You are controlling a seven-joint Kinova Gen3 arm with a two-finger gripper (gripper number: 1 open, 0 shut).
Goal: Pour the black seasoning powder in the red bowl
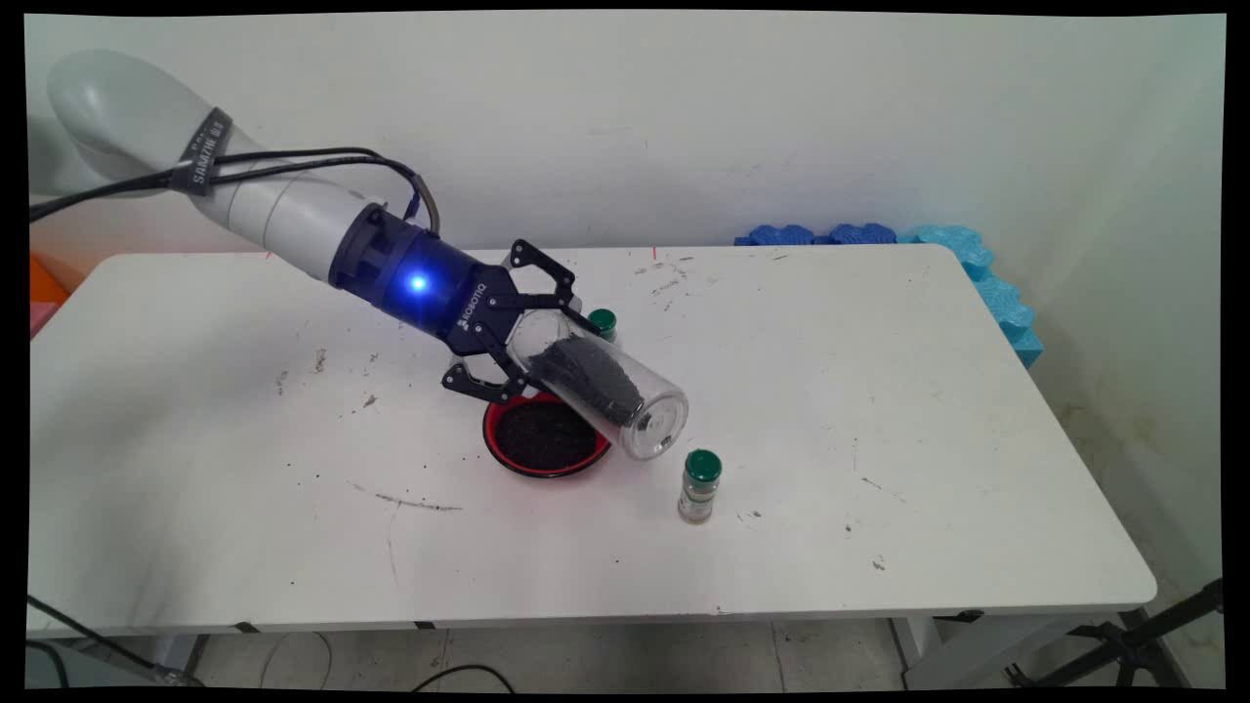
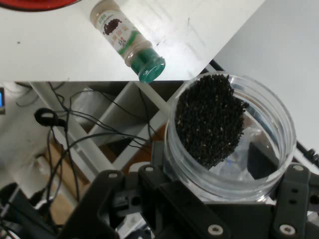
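End effector (image 1: 527, 327) grips tilted clear jar (image 1: 610, 391), partly hiding second green-capped bottle (image 1: 603, 321).

Counted: one clear jar (image 1: 610, 386) of black granules, clamped in the pincer (image 1: 527, 327). One red bowl (image 1: 544, 439) of black granules, directly beneath the pincer. Two green-capped spice bottles: one (image 1: 699, 485) beyond the jar's base, one (image 1: 604, 323) partly hidden behind the pincer.

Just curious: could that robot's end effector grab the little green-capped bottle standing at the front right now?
Probably not as things stand: the end effector is shut on the clear jar of black grains, though the green-capped bottle stands unobstructed nearby.
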